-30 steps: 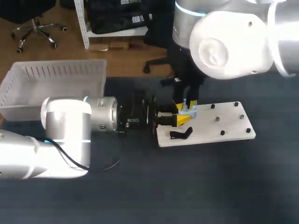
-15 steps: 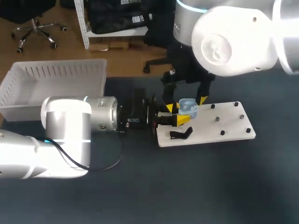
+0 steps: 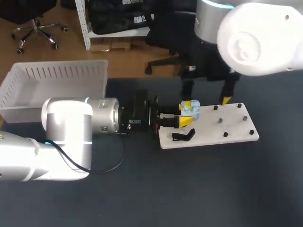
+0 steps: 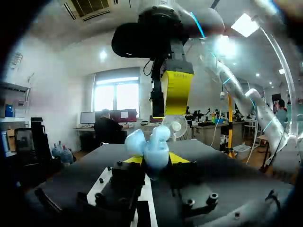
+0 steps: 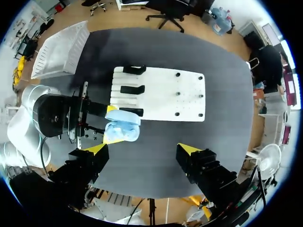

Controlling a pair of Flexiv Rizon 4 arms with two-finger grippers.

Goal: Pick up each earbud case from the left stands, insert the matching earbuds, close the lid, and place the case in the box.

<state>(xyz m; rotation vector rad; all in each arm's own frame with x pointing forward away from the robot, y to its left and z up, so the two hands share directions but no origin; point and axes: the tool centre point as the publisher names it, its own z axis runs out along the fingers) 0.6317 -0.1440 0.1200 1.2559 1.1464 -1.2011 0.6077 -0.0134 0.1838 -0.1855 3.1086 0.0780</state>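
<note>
A light blue earbud case [image 3: 190, 109] sits over the left end of the white board [image 3: 222, 125], with my left gripper [image 3: 182, 120] shut on it from the left. In the left wrist view the case [image 4: 149, 147] stands between the yellow tips of the left gripper [image 4: 154, 161], its lid apparently raised. My right gripper [image 3: 207, 102] hangs open above the board, its fingers wide apart and clear of the case. From the right wrist view the case [image 5: 122, 125] lies a little below the right gripper [image 5: 143, 150], off to one side.
A black stand [image 3: 183, 136] lies on the board's near left corner, and several small dark pegs [image 3: 220, 120] stick up on its right half. The white slatted box [image 3: 52, 87] stands at the table's back left. Two more black stands [image 5: 135, 70] line the board's left edge.
My right gripper opened from around the case, then rose and shifted to the right. The left gripper kept still with the case.
</note>
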